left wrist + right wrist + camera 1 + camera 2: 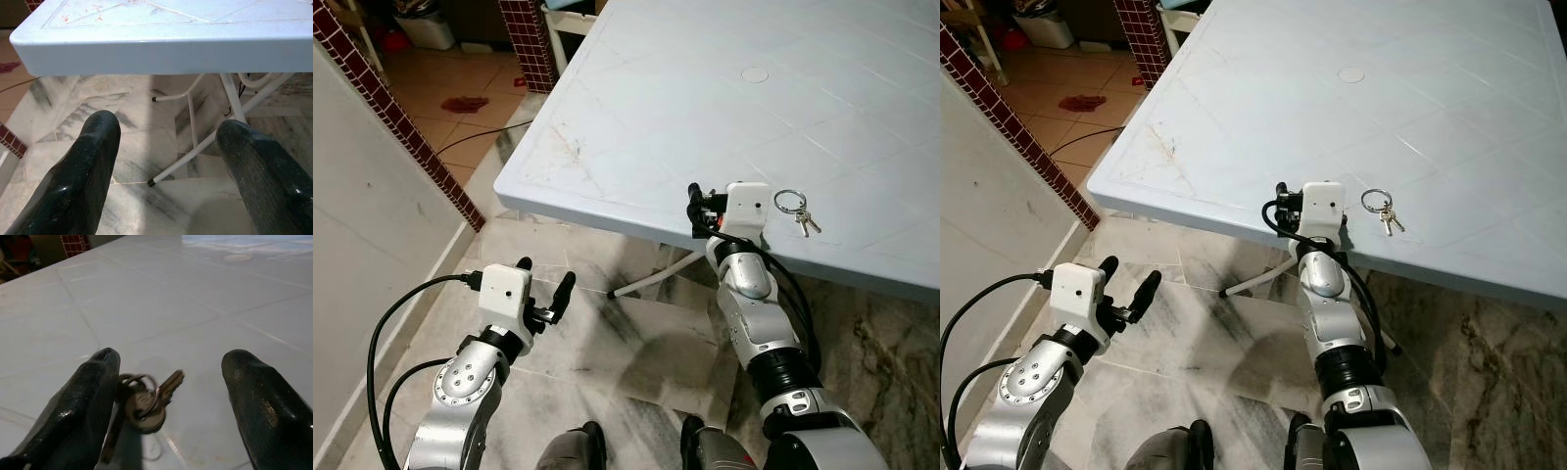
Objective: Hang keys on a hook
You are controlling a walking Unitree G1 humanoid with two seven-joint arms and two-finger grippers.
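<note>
Hovering spread-fingered, right gripper [166, 396] flanks keys [800, 212] on table [685, 108].

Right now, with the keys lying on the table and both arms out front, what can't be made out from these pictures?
- The hook: nothing recognisable as one.
- The keys: part of the bunch sits behind one of the right gripper's fingers in the right wrist view; too small in the head views to count.
- The table: its far and right sides run off the frame edges.
- The left gripper is held open in front of the table edge.
</note>
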